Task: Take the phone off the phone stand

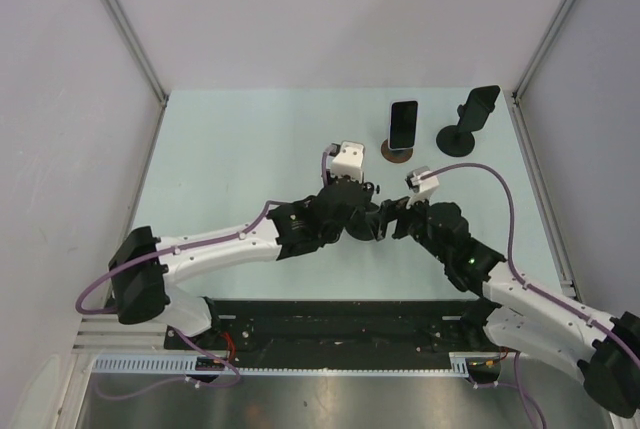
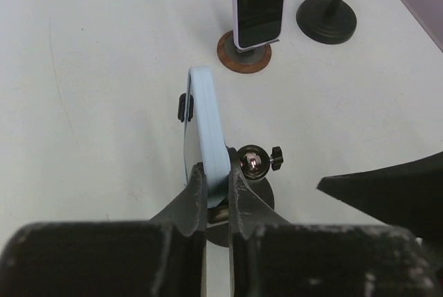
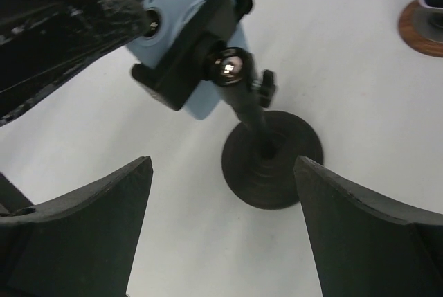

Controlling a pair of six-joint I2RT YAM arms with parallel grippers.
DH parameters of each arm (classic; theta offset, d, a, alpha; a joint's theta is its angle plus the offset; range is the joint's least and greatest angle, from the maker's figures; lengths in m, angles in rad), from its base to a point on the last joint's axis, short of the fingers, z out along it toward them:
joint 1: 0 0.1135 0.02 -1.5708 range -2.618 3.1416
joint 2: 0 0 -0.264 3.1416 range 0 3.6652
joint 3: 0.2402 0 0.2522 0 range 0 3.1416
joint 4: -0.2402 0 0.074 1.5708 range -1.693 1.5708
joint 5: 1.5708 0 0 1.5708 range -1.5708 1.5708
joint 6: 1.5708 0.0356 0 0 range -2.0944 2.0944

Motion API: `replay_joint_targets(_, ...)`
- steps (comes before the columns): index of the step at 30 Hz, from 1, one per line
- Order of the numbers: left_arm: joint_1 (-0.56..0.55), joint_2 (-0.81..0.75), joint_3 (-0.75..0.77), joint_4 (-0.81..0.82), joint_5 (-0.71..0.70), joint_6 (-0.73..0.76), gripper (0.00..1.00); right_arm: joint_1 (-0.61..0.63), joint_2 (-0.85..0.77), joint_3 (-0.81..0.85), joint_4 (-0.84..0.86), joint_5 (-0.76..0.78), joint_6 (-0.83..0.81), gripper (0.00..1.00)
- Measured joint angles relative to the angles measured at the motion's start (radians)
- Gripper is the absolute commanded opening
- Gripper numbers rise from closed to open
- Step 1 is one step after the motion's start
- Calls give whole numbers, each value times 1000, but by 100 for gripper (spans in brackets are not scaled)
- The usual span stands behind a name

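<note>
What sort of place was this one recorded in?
Probably a lab robot cell, not a home: plain white wall panels on metal frame posts enclose a pale green table, where a light-blue phone sits clamped in a black round-based stand.

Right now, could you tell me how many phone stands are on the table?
3: a black stand in front clamps the blue phone; a brown stand farther back holds a dark phone; a black stand holding a black phone is right of it.
</note>
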Motion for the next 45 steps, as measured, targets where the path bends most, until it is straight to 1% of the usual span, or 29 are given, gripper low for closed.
replay_joint_targets(6, 0, -17, -1, -22, 40, -34, 1, 111, 75, -55, 204, 63, 8, 86)
replay_joint_targets(9, -2, -24, -3, -29, 48, -48, 0, 158, 121, -61, 290, 117, 10, 82)
replay_joint_targets(13, -10, -31, -4, -43, 43, -64, 0, 203, 158, -68, 373, 205, 21, 76)
replay_joint_targets(18, -18, -31, -4, -46, 26, -66, 0, 242, 197, -69, 430, 318, 33, 71)
replay_joint_targets(21, -19, -31, -4, -47, 21, -68, 1, 251, 219, -70, 459, 361, 45, 65)
replay_joint_targets(22, -19, -31, -4, -48, 18, -70, 0, 254, 226, -70, 469, 373, 48, 59)
replay_joint_targets(24, -19, -31, -4, -48, 15, -71, 0, 257, 238, -70, 484, 394, 51, 53)
replay_joint_targets(25, -19, -31, -4, -48, 16, -72, 0, 262, 243, -70, 492, 395, 58, 47)
replay_joint_targets(27, -21, -31, -4, -48, 24, -72, 0, 271, 251, -71, 507, 395, 68, 41)
replay_joint_targets(28, -21, -31, -4, -46, 28, -72, 0, 275, 251, -71, 509, 396, 69, 34)
replay_joint_targets(30, -21, -31, -4, -45, 37, -71, 0, 279, 251, -71, 512, 393, 74, 28)
replay_joint_targets(31, -21, -31, -4, -44, 38, -70, 0, 281, 251, -71, 511, 396, 74, 22)
replay_joint_targets(33, -21, -31, -4, -45, 37, -64, 0, 282, 246, -71, 501, 399, 71, 16)
replay_joint_targets(36, -19, -31, -5, -44, 32, -57, 0, 283, 226, -73, 469, 405, 69, 4)
replay_joint_targets(38, -19, -32, -8, -41, 32, -53, 0, 283, 209, -74, 442, 404, 66, 0)
replay_joint_targets(40, -19, -36, -11, -40, 33, -53, 0, 282, 192, -74, 419, 401, 61, 1)
replay_joint_targets(41, -21, -39, -15, -38, 34, -53, 0, 281, 183, -74, 408, 399, 58, 3)
replay_joint_targets(42, -21, -43, -18, -38, 34, -53, 0, 281, 177, -74, 399, 399, 51, 12)
replay_joint_targets(44, -27, -58, -24, -49, 36, -54, 0, 262, 159, -74, 382, 420, 29, 25)
replay_joint_targets(45, -31, -65, -28, -57, 35, -55, 0, 253, 148, -74, 375, 425, 22, 35)
